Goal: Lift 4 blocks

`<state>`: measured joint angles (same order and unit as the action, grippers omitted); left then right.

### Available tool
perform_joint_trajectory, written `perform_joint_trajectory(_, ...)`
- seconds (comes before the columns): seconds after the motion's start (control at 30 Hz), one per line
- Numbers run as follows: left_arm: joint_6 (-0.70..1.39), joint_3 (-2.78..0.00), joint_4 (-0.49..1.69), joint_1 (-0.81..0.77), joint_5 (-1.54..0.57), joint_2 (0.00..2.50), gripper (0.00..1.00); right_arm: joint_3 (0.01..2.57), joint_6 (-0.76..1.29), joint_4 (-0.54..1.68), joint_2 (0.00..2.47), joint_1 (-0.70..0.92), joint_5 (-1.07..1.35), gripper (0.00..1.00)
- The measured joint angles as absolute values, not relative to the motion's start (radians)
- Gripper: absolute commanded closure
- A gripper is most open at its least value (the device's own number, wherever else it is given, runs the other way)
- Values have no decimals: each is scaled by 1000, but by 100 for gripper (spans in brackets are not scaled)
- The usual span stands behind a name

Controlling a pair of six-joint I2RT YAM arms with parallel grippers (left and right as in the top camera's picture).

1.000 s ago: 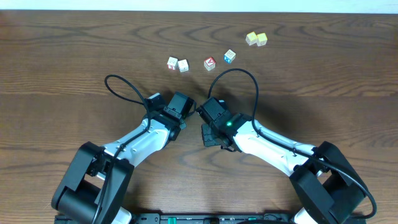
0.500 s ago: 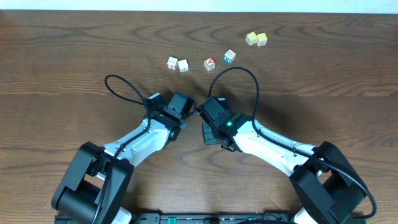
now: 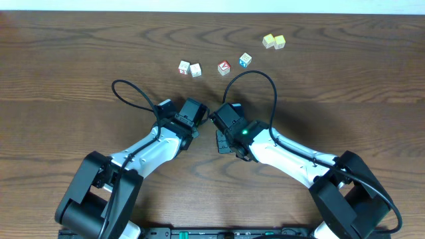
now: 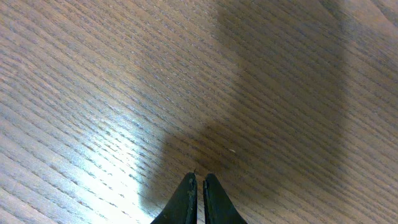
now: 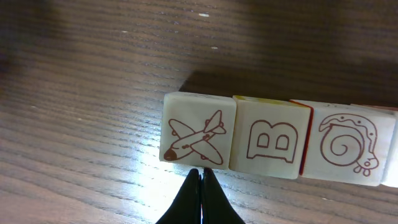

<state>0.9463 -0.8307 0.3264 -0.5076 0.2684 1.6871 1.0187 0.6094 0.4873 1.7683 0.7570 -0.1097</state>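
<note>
Right fingers [image 5: 201, 177]: you have them pressed together, two black tapered tips meeting in one point with nothing between them. Just ahead of the tips lies a straight row of cubes, side against side, flat on the counter [image 5: 81, 93].

- The airplane cube [image 5: 198, 138] is directly ahead of the tips, its near edge at their point. Contact cannot be judged. Its face is off-white and matte with rounded corners and a brown line drawing.
- The B cube [image 5: 269, 144] is next to the right. It has an outlined letter, yellow along the far edge and red down the right side.
- The snail cube [image 5: 348, 148] is further right, with the same pale face and a brown spiral outline.
- A fourth cube [image 5: 392, 155] is cut off at the frame edge, its face unreadable.

Left fingers [image 4: 199, 182]: closed to a hairline slit and empty, over bare counter. The wood is dark brown with fine parallel grain, and there is a glare patch left of the tips.

Overhead, well beyond both sets of fingers, loose cubes are scattered:

- Two white cubes with pink-red edges [image 3: 184, 67], side by side.
- A red-faced cube [image 3: 224, 67].
- A blue-sided cube [image 3: 245, 60].
- Two pale yellow cubes [image 3: 268, 41], touching.
</note>
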Motion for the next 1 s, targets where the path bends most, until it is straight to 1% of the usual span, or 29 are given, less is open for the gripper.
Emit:
perform_joint_trajectory(0.33,947,-831,326,-508,268,1687,93,1019,609,477,1768,757,-110,99)
perform_joint_trajectory(0.73,998,-831,332,-505,268,1687,93,1019,609,485,1768,757,-109,99)
perform_joint_trajectory(1.0,1051,-831,369,-458,264,1687,93,1012,610,484,1768,757,-109,99)
